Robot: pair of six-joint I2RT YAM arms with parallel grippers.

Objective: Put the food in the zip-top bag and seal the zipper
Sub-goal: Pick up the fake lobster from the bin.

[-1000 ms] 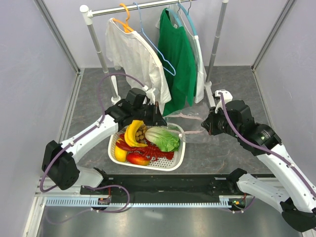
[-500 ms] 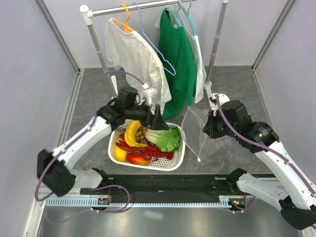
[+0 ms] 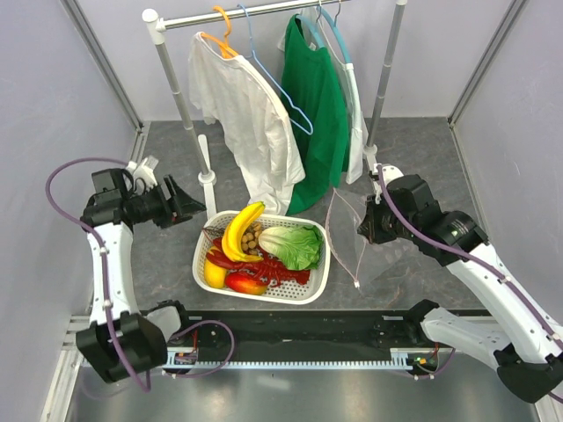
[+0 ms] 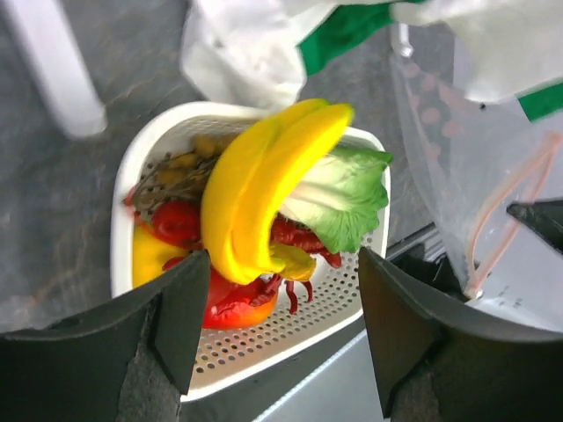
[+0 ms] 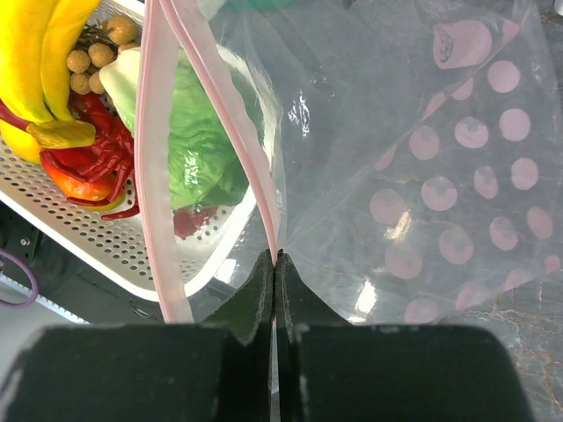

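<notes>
Top external view shows your left gripper point(image 3: 182, 200) has swung away from the white basket point(image 3: 318, 283) to just left of its back-left corner, fingers spread and empty. Your right gripper point(image 3: 363, 230) stays pinched on the zipper point(image 5: 157, 176), with the zip-top bag point(image 3: 345, 242) hanging just right of the basket. The food point(image 3: 290, 248) still lies in the basket.

No readable text, label, brand or number shows anywhere — in any view.

Bare surface point(image 3: 167, 259) lies left of the basket point(image 3: 324, 274); the white shirt point(image 3: 242, 114) hangs close behind it, the zip-top bag point(image 3: 352, 239) just beside its right.
</notes>
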